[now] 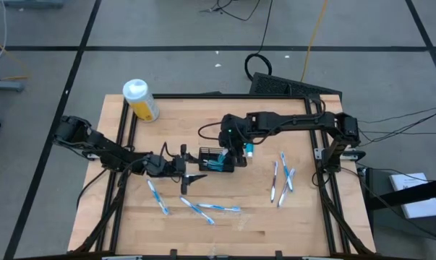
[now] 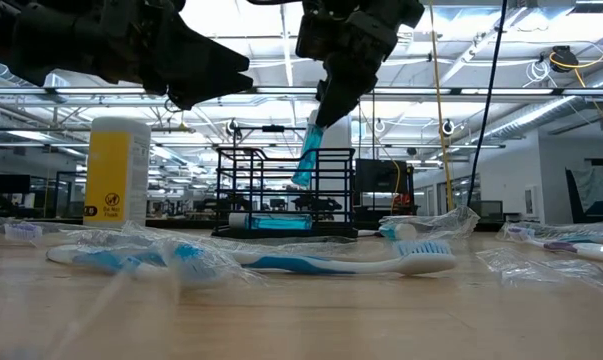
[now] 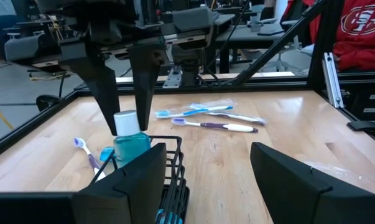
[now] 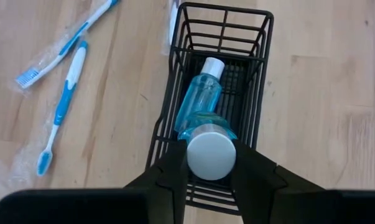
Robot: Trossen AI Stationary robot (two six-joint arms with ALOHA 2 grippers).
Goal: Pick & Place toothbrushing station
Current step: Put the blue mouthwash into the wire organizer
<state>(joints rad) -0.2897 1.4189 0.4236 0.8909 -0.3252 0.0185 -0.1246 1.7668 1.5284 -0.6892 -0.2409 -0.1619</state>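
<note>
Right tool clenched on teal tube, cap up, over basket mid-surface beside one tube already inside, likely for lowering in; left tool released, waiting beside basket.

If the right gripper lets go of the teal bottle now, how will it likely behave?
The teal bottle, held at its white cap by the right gripper, hangs tilted over the basket. It would probably drop in beside the other bottle lying there. Being round and smooth, it may roll or slip. It looks light.
</note>
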